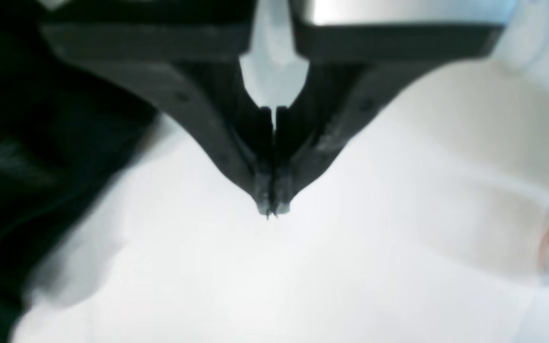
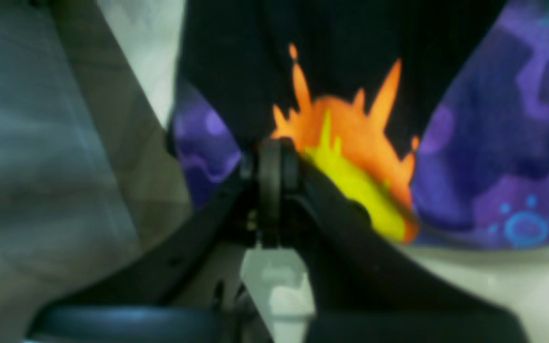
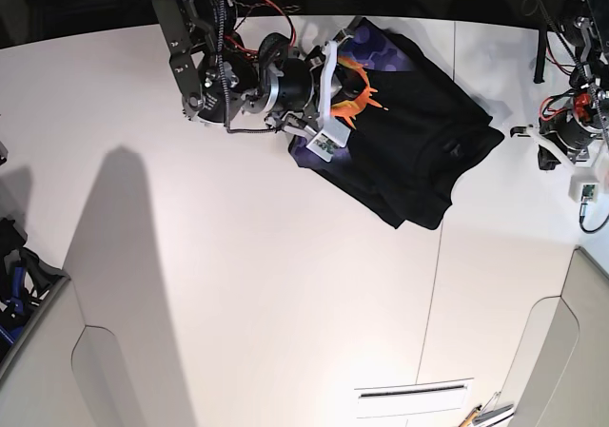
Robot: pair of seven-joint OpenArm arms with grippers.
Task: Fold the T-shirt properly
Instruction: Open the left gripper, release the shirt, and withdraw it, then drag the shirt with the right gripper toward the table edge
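Looking through the left wrist view, we saw the left gripper (image 1: 273,209) pressed together on nothing, hanging over the bare white bench (image 1: 303,276), with the black T-shirt (image 1: 26,157) off to one side, apart from it. In the right wrist view, the right gripper (image 2: 269,162) was pinching a fold of the shirt beside the orange-yellow sun print (image 2: 346,138), purple cloth on both sides. From the base view, we found the shirt (image 3: 419,151) bunched in a rough, layered heap at the far part of the bench (image 3: 238,284), print partly showing. We judged the fold only partway: some layers doubled over, nothing squared or flattened, edges uneven.
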